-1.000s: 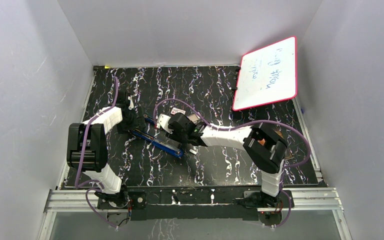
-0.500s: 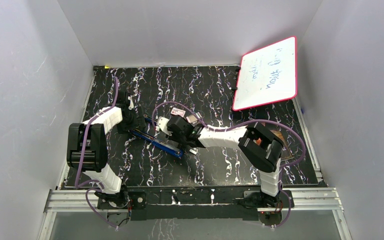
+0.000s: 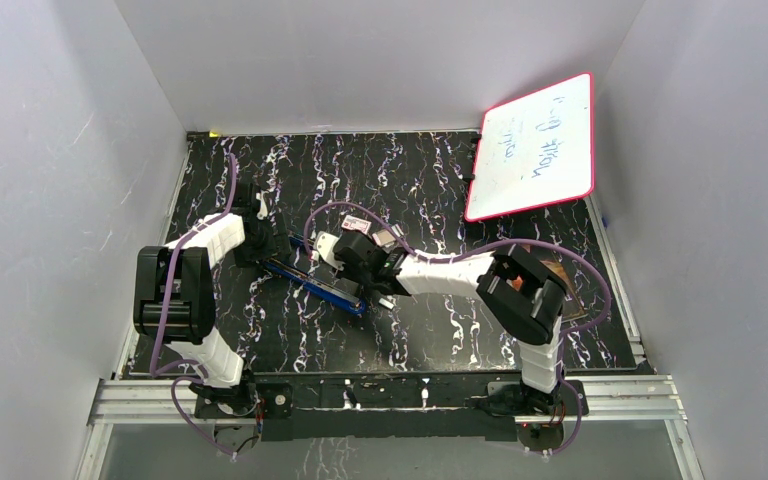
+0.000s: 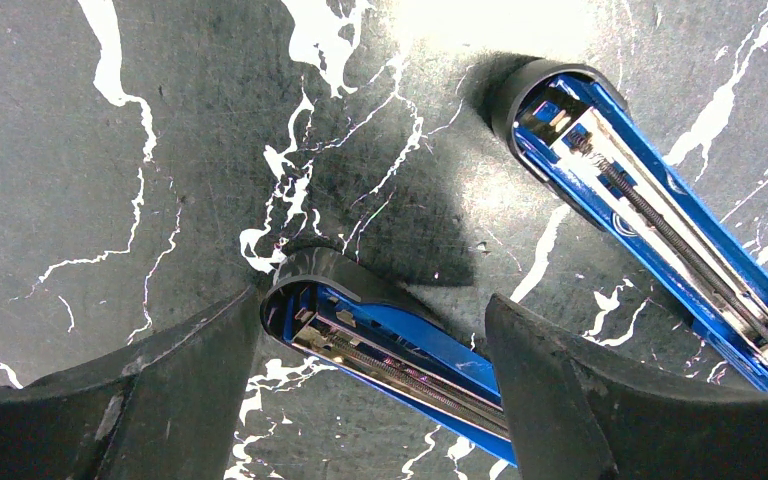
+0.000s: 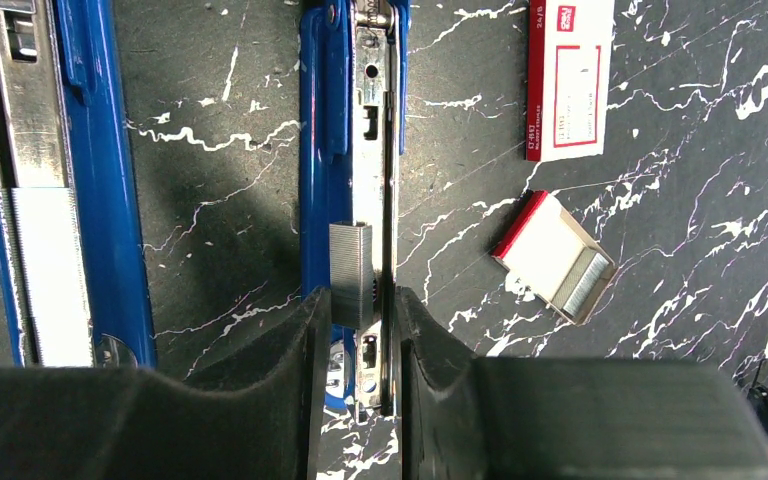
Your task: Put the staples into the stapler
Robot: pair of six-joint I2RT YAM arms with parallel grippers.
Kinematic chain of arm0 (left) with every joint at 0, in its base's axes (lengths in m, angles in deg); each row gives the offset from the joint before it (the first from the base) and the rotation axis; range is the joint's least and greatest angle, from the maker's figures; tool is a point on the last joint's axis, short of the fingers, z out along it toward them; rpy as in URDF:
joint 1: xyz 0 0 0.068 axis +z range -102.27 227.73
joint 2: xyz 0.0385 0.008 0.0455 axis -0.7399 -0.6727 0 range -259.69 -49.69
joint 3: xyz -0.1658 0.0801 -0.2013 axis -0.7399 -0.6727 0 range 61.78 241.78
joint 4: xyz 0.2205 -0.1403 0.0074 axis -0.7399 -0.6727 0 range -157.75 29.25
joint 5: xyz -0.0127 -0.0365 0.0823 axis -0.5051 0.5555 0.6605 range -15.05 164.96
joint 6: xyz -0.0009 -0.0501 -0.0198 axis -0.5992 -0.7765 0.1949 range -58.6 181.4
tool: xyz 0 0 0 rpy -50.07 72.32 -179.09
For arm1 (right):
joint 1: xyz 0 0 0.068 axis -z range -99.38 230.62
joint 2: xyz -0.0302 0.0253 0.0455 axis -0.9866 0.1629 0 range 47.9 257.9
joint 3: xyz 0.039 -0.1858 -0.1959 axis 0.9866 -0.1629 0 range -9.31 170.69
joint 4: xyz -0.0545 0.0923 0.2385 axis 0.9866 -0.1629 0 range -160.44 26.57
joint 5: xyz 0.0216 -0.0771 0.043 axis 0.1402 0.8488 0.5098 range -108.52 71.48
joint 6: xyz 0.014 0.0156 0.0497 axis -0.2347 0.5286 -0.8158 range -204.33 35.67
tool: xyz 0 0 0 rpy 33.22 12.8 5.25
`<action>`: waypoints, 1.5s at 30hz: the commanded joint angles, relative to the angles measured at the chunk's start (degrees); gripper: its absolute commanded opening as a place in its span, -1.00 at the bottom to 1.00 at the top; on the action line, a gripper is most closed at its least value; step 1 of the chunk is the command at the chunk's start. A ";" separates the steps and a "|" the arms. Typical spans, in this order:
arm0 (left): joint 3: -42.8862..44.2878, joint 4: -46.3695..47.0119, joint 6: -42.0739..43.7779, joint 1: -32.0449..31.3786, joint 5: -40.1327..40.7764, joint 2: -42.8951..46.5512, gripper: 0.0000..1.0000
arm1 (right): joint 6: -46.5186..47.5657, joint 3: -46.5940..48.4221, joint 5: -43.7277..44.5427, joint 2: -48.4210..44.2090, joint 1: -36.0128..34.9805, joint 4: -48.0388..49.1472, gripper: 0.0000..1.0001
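Two blue staplers lie opened out side by side on the dark marbled table. In the right wrist view the left stapler [image 5: 110, 200] holds a long strip of staples [image 5: 48, 270]. The middle stapler [image 5: 325, 150] shows its metal rail. My right gripper [image 5: 360, 300] is shut on a short grey block of staples [image 5: 351, 270], pinched against that rail. My left gripper [image 4: 370, 305] stands open and wide astride the black-tipped end of one blue stapler [image 4: 400, 345]. The other blue stapler [image 4: 660, 215] lies beyond it.
A red-and-white staple box [image 5: 568, 80] lies right of the staplers. Its open inner tray [image 5: 545, 245], with more staples [image 5: 585, 282], lies just below it. A red-framed whiteboard [image 3: 535, 145] leans at the back right. White walls close in the table on three sides.
My right arm has shifted a little left over the staplers and its jaws have narrowed onto the staple block. The left arm has not moved.
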State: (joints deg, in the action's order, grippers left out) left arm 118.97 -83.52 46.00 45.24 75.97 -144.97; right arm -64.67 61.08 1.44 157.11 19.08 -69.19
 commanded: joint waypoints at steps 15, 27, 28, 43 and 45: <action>1.70 -1.33 0.46 -0.08 -0.49 0.71 0.61 | -6.30 -3.39 -7.26 -7.35 1.95 4.60 -0.65; 1.79 -1.32 0.46 -0.14 -0.67 0.44 0.61 | -5.20 -2.97 -13.08 -7.76 3.65 3.98 -0.38; 1.79 -1.32 0.46 -0.17 -0.67 0.44 0.61 | -4.54 -2.64 -13.87 -7.38 3.57 3.59 -0.31; 1.78 -1.36 0.45 -0.07 -0.69 0.50 0.61 | 2.35 -0.63 -4.82 -2.47 -0.81 2.21 -0.10; 1.78 -1.32 0.46 -0.12 -0.75 0.55 0.61 | 3.56 -0.63 -2.77 -1.72 -1.47 2.48 -0.11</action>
State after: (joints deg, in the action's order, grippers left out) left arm 118.97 -83.54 46.00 45.24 75.95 -144.97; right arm -64.36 57.97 -6.32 154.33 18.73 -67.97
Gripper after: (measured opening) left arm 0.807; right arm 0.448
